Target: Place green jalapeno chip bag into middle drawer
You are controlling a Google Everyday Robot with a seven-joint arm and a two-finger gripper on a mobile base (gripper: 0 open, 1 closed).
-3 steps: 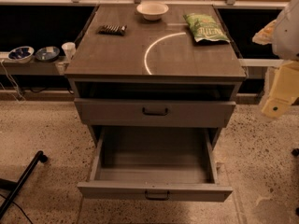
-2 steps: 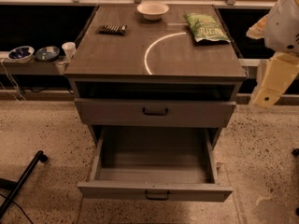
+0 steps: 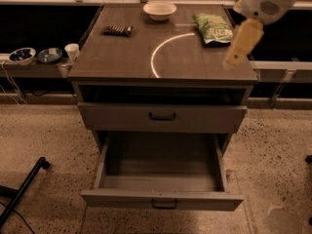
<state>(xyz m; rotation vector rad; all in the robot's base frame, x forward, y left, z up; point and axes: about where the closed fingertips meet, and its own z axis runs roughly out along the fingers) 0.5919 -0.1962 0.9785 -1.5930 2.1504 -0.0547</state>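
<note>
The green jalapeno chip bag (image 3: 213, 28) lies flat on the back right of the cabinet top (image 3: 126, 57). The middle drawer (image 3: 161, 200) is pulled out wide, and nothing shows inside it. My gripper (image 3: 237, 52) hangs from the white arm at the upper right. It is over the right edge of the top, just right of and in front of the bag, and holds nothing that I can see.
A white bowl (image 3: 160, 10) and a dark ridged snack bar (image 3: 118, 30) sit at the back of the top. The upper drawer front (image 3: 162, 116) is shut. Two bowls (image 3: 22, 55) and a cup (image 3: 72, 51) stand on a low shelf at left. A black pole (image 3: 24, 189) lies on the floor at lower left.
My arm has swung left from beside the cabinet to over its right edge, closer to the chip bag. The bag and the drawer have not moved.
</note>
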